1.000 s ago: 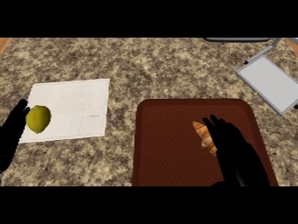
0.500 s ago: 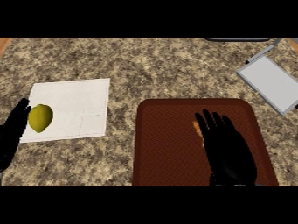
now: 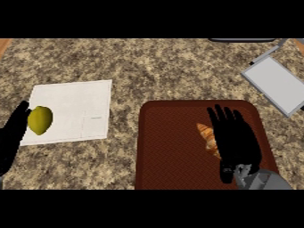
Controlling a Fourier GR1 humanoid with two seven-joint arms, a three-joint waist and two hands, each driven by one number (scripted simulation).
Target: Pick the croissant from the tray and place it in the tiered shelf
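Note:
A golden croissant lies on the dark red tray at the counter's front right. My right hand hovers over the tray with straight fingers pointing away from me, covering the croissant's right side; whether it touches the croissant I cannot tell. The grey tiered shelf stands at the back right, apart from the hand. My left hand rests open at the left edge, fingers up.
A white cutting board lies left of the tray with a yellow lemon on its left part, close to my left hand. A dark rim shows at the back edge. Wooden edges show at both far corners.
My right hand has slid forward and slightly right over the tray and now covers less of the croissant. The left hand has shifted only slightly.

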